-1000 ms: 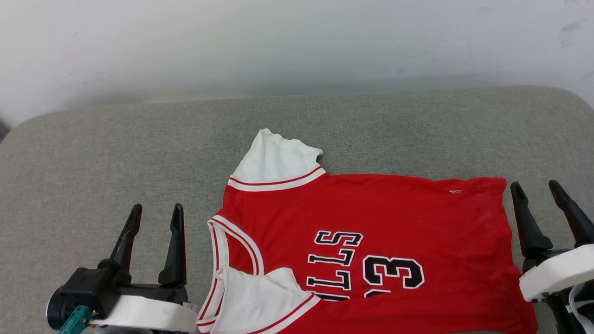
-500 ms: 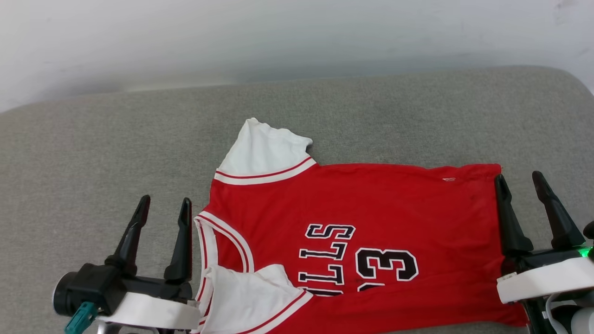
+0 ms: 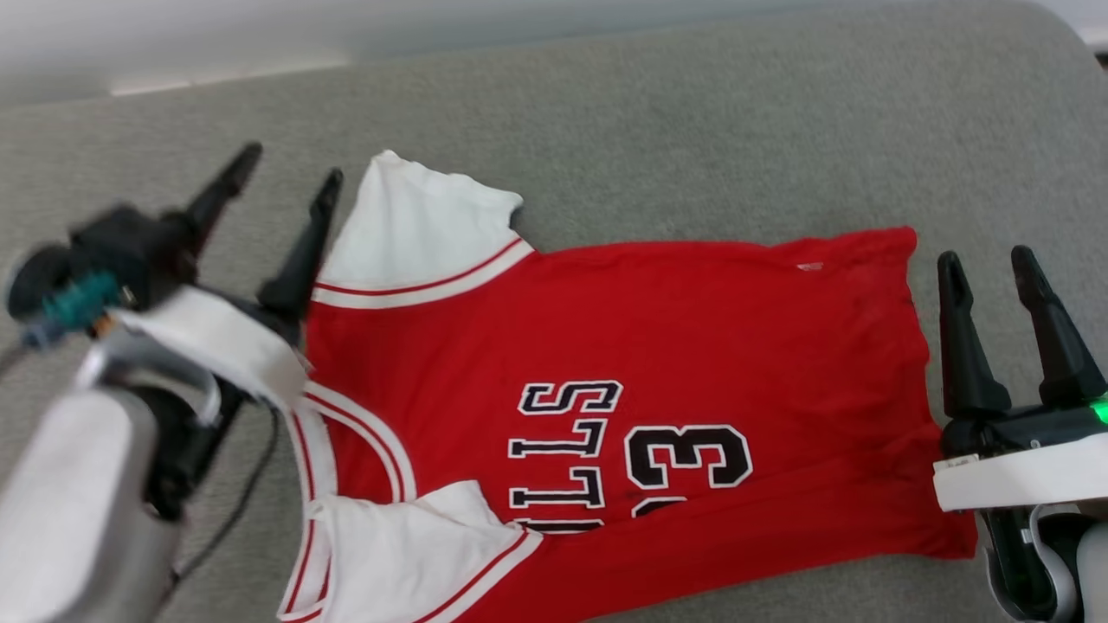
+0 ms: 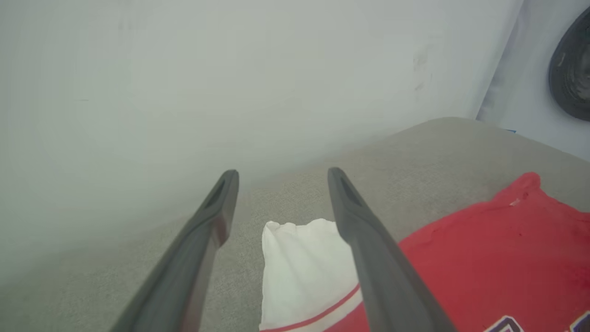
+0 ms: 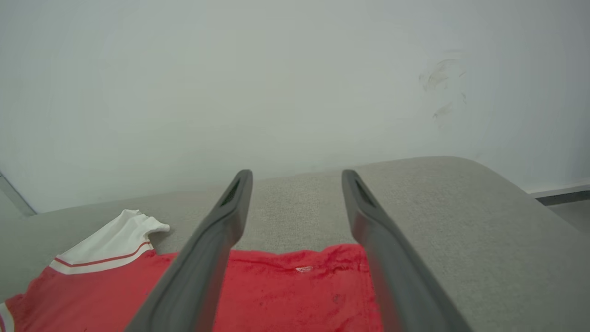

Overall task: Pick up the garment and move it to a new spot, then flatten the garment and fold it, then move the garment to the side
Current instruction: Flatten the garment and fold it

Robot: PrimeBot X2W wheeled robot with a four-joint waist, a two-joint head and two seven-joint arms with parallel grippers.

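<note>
Across the grey cushion (image 3: 692, 130) the garment (image 3: 658, 329) lies face up, so to fold it cleanly I should bring my left claw (image 3: 290, 169), spread and empty, onto the far white sleeve (image 3: 415, 225) and my right claw (image 3: 987, 257), equally spread and empty, onto the far hem corner (image 3: 896, 242).

Head camera high, downward; wrist cameras low, toward the wall (image 5: 276, 69); common ground: the garment (image 3: 692, 329).

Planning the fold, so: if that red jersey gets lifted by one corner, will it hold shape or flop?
The jersey would likely droop limply: it lies thin and flat, its far sleeve crumpled. Pushed, it may bunch rather than slide on the nubby grey cushion.
</note>
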